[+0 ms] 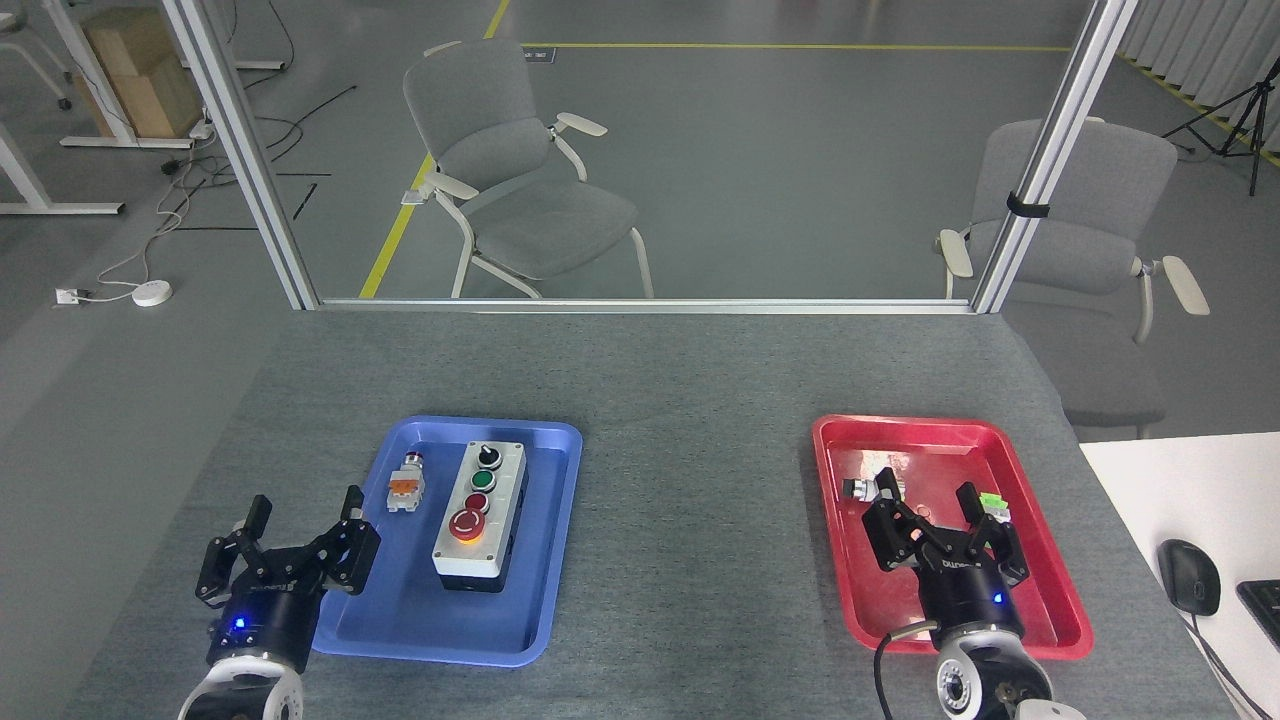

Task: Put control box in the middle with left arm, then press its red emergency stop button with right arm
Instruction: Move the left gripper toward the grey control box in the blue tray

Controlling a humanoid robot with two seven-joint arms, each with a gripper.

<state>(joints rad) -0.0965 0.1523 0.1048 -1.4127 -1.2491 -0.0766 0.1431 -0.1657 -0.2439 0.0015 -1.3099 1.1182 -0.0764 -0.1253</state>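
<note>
One control box lies in the blue tray, right half, long axis running near to far, black-knob end far, red emergency stop button at the near end. Small white-and-orange switch just left of box. Left gripper further left at the tray's edge, jaws spread, empty. Bare grey cloth lies open to the box's right. Beyond it, right gripper is open over the red tray.
</note>
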